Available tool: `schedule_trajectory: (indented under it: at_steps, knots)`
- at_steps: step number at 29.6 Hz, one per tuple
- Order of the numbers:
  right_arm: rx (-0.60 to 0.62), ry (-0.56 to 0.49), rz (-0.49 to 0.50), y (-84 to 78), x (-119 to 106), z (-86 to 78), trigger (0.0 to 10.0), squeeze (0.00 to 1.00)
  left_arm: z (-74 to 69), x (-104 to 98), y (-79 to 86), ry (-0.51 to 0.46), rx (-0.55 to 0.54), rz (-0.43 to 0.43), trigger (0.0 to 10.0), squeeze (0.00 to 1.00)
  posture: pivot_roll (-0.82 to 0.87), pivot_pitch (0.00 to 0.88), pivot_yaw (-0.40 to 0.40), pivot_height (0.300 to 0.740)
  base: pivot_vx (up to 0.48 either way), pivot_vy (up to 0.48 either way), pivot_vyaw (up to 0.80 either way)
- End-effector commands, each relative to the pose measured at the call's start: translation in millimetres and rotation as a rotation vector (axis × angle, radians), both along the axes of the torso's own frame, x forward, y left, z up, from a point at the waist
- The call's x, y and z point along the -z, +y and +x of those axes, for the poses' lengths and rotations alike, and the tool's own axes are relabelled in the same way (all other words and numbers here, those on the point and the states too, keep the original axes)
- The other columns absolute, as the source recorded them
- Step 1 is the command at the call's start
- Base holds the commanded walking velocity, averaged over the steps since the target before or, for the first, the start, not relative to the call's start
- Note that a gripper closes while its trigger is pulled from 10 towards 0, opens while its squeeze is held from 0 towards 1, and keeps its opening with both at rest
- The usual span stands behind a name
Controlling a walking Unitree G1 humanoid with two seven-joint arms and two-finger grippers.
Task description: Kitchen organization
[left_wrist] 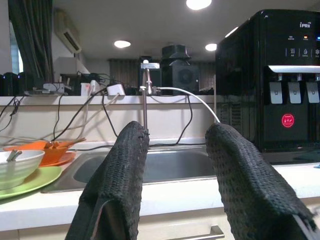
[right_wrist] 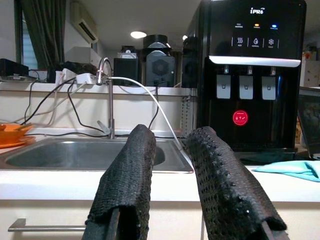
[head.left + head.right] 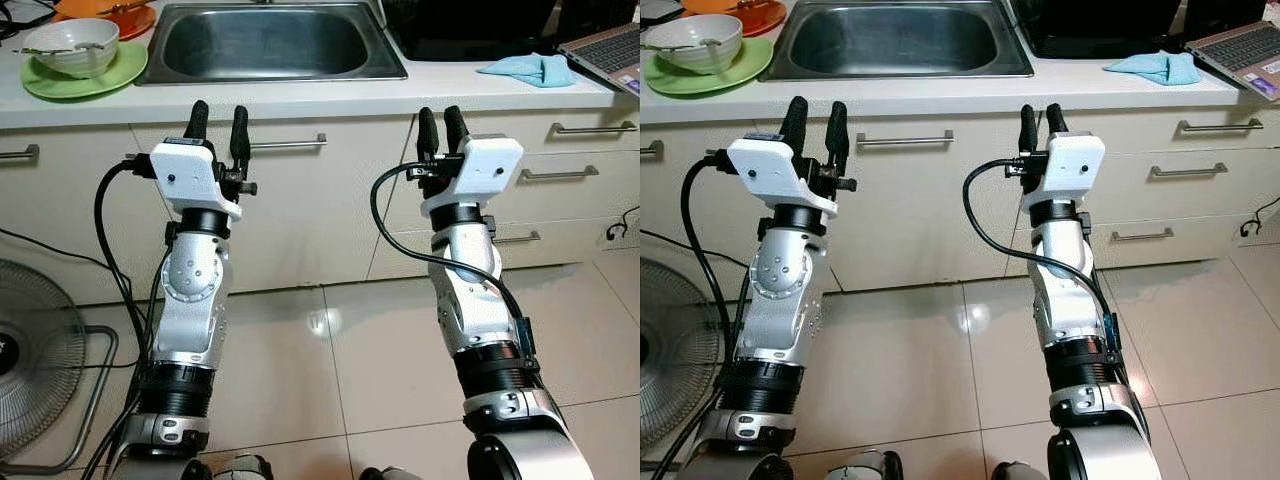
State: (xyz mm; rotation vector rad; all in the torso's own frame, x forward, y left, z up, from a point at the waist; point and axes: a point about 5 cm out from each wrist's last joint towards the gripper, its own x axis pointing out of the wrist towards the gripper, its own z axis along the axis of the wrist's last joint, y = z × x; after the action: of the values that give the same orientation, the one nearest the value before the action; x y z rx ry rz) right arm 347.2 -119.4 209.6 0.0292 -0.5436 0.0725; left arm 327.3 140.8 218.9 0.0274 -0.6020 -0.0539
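Two arms are raised before the kitchen counter (image 3: 300,100), each empty: the left pincer (image 3: 218,122) parted a little, the right pincer (image 3: 441,127) nearly closed. The task's likely things, a white bowl (image 3: 72,46) on a green plate (image 3: 85,78), sit at upper left beside the sink (image 3: 270,40). Judging by this, step closer and reach left, low over the rim. The wrist views add a faucet (image 2: 107,95) and black water dispenser (image 2: 250,75); the eye views show a blue cloth (image 3: 528,68).

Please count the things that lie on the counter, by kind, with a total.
Plates: 2, a green plate and an orange plate
Bowls: 2, a white bowl and an orange bowl
Cloths: 1, a blue cloth
Laptops: 1, a laptop
Water dispensers: 1, a black water dispenser
Total: 7
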Motion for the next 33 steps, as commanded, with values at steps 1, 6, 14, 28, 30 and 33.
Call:
schedule_trajectory:
  at_steps: [1, 6, 14, 28, 30, 33]
  knots:
    - [0.001, -0.044, 0.008, -0.8, -9.5, -0.3, 10.0, 0.0, 2.0, -3.9, -1.8, -0.01, 0.006, 0.005, 10.0, 0.0, 0.1, 0.104, -0.018, 0.74, 0.0, 0.0, 0.0]
    - [-0.003, -0.047, 0.01, 2.2, -9.5, -0.6, 10.0, 0.0, 2.7, -4.5, 0.7, -0.007, -0.003, 0.01, 10.0, 0.0, 0.1, 0.107, -0.014, 0.74, 0.0, 0.0, 0.0]
    - [0.006, 0.006, 0.003, -0.3, -2.5, 3.3, 10.0, 0.0, 3.7, -2.3, 1.7, 0.011, -0.026, 0.021, 10.0, 0.0, 0.11, 0.104, -0.023, 0.74, 0.169, 0.0, 0.06]
    - [-0.004, 0.025, 0.053, -4.3, -2.1, 5.0, 10.0, 0.0, 4.2, -1.1, 1.5, 0.021, -0.029, 0.018, 10.0, 0.0, 0.1, 0.1, -0.025, 0.74, 0.352, 0.0, 0.26]
    - [-0.002, 0.03, 0.043, -4.2, -1.5, 5.5, 10.0, 0.0, 4.4, -0.6, 1.9, 0.024, -0.03, 0.018, 10.0, 0.0, 0.1, 0.1, -0.025, 0.74, 0.334, 0.0, 0.0]
    - [0.003, 0.037, 0.038, -3.8, -0.4, 6.0, 10.0, 0.0, 4.8, -0.8, 3.2, 0.024, -0.033, 0.016, 10.0, 0.0, 0.11, 0.1, -0.025, 0.74, 0.336, 0.0, 0.0]
